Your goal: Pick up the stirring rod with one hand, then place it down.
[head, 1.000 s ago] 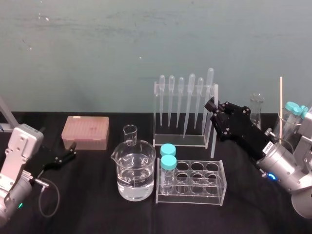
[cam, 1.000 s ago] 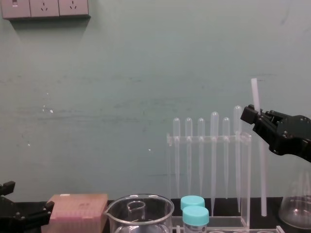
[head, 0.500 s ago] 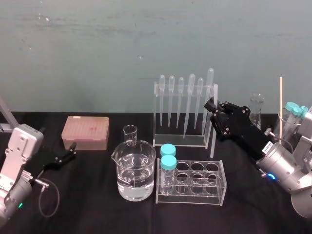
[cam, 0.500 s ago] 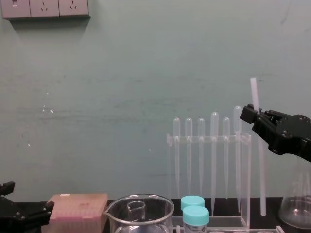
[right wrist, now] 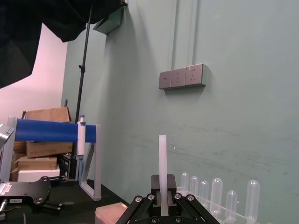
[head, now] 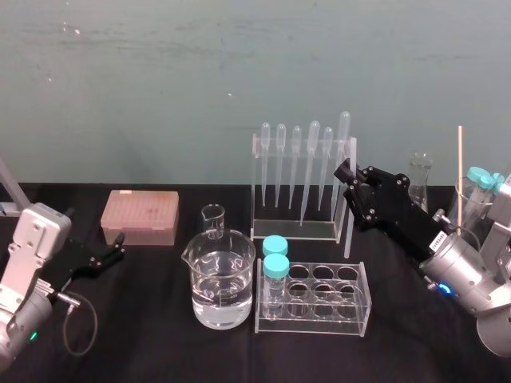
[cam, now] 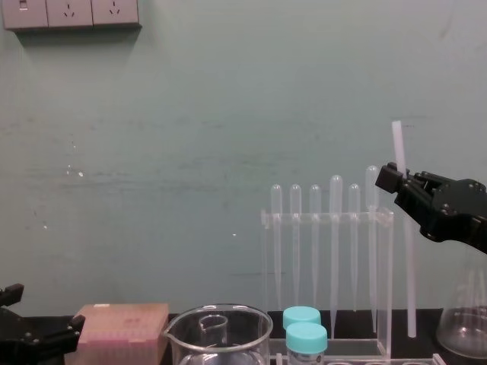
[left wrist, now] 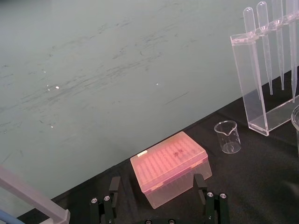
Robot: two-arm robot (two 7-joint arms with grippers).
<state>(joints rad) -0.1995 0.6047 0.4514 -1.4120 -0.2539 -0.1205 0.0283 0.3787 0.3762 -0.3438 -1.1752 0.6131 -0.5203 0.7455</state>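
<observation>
The stirring rod is a thin whitish stick standing nearly upright just to the right of the pipette rack. My right gripper is shut on the stirring rod's upper part, and the top end sticks out above the jaws. In the head view the right gripper reaches in from the right, with the stirring rod hanging down below it. The right wrist view shows the stirring rod rising between the closed fingers. My left gripper is parked open at the far left, in front of a pink box.
A water-filled beaker and a small beaker stand mid-table. A clear tube rack holds two blue-capped tubes. At the right, a flask and a beaker with a thin tan stick stand behind my right arm.
</observation>
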